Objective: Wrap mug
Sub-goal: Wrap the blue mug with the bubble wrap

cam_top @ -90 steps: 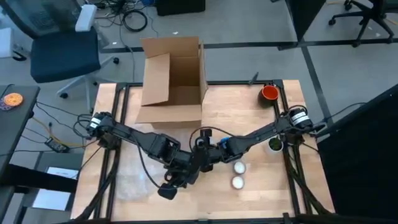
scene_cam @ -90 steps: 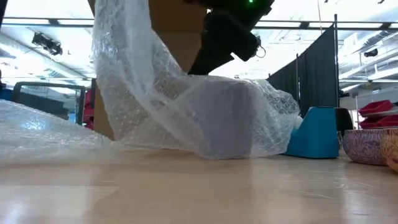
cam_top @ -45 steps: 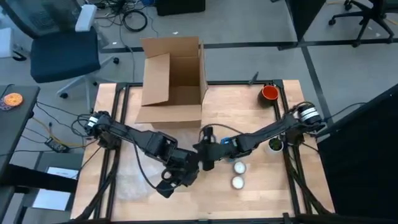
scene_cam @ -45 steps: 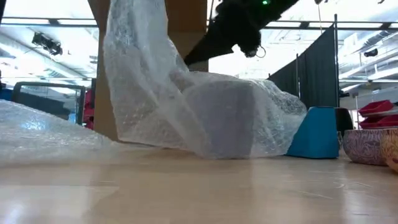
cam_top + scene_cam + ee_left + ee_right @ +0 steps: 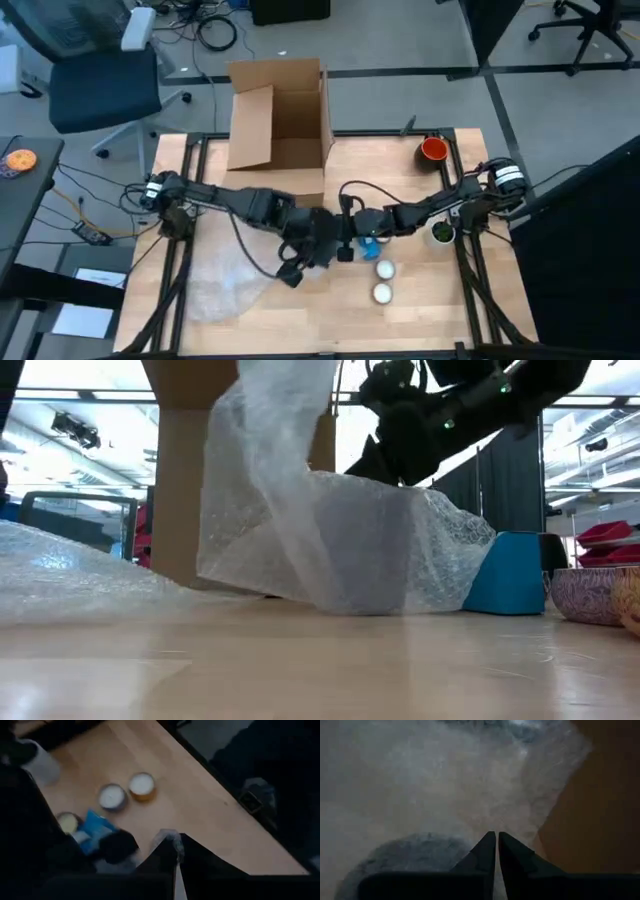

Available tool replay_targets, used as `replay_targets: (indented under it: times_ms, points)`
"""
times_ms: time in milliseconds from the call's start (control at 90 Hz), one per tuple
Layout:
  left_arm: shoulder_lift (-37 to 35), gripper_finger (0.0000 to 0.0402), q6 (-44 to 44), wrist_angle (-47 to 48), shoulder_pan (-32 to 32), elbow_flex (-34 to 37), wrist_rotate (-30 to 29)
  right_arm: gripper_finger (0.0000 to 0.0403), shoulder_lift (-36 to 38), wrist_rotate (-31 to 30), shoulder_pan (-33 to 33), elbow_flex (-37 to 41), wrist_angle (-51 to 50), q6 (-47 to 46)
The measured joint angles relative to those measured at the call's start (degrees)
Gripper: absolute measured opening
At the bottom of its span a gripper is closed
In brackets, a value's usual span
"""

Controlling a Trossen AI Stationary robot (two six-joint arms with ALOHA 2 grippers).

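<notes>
Low view: left fingers [image 5: 290, 380] clench the wrap [image 5: 300, 530], right fingers [image 5: 496, 845] closed empty; a slip would bare the mug [image 5: 365, 550].

A grey floor [image 5: 400, 40] is seen around the wooden tabletop [image 5: 420, 310]. A blue office chair [image 5: 95, 75] is placed beyond its left corner. Black curtains [image 5: 500, 470] are hung behind.
</notes>
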State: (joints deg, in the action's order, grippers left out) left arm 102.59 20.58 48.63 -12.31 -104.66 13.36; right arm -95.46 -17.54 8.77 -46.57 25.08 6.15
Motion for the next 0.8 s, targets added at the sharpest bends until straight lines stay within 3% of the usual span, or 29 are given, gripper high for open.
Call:
replay_targets:
  times_ms: [167,322,433,578,800]
  points:
    - [0.0,0.0,2.1,-3.1,3.3,0.0,-0.1,0.0,0.0,6.5,-2.4,0.0,-0.9,3.2]
    - [-0.1,0.0,3.1,-5.9,6.2,1.8,-0.8,0.0,0.2,7.6,-2.2,0.0,-1.3,7.6]
    - [-0.2,0.0,2.9,-9.1,7.8,5.5,-0.2,0.0,2.2,3.5,-0.6,0.0,-4.5,9.3]
    - [-0.5,0.0,2.8,-16.7,8.8,11.5,2.0,0.0,6.4,-6.5,2.2,0.2,-12.0,12.3]
    - [-0.2,0.0,3.3,-28.2,9.3,15.3,1.7,0.0,15.2,-17.3,6.1,0.1,-24.1,10.1]
